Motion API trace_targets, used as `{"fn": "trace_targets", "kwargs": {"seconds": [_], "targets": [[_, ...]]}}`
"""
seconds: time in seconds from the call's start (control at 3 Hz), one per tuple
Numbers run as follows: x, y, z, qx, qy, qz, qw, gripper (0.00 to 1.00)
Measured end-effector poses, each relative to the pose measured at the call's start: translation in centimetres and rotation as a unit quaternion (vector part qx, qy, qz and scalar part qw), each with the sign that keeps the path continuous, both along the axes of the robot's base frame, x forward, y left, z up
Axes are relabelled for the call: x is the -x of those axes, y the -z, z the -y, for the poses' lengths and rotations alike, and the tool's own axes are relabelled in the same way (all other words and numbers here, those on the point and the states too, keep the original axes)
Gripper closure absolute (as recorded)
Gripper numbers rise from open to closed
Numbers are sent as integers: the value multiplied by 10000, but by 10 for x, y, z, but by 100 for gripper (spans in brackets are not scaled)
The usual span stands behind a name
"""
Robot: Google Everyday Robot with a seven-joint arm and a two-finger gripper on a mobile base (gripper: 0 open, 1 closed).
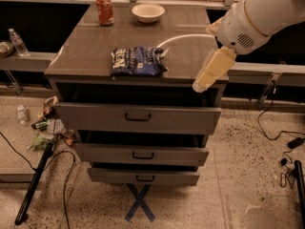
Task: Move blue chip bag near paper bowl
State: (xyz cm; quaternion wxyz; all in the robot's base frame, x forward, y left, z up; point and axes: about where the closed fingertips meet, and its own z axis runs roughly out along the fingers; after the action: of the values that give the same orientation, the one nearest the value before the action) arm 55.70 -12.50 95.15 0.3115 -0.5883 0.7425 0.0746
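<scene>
Here the pale cream gripper (210, 72) hangs off the right front corner of the smooth grey cabinet top (90, 46); it is released, not clenched. The crinkled navy-blue foil chip bag (138, 61) lies flat mid-top, apart from it. Best approach: centre over the bag and pinch a raised crease, since slick foil slips, then carry it to the shallow off-white paper bowl (148, 12) at the rear.

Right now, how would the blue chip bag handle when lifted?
The blue chip bag looks crinkled, so probably light and floppy, crumpling when pinched. Lying flat, it should not roll. The claw hangs apart, beside the right front corner of the cabinet.
</scene>
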Motion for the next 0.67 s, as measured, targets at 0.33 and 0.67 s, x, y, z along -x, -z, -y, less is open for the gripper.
{"fn": "trace_targets", "kwargs": {"seconds": [0.33, 0.67], "targets": [[0, 0, 0, 0, 0, 0, 10000, 0], [-20, 12, -24, -221, -127, 100, 9996, 0]]}}
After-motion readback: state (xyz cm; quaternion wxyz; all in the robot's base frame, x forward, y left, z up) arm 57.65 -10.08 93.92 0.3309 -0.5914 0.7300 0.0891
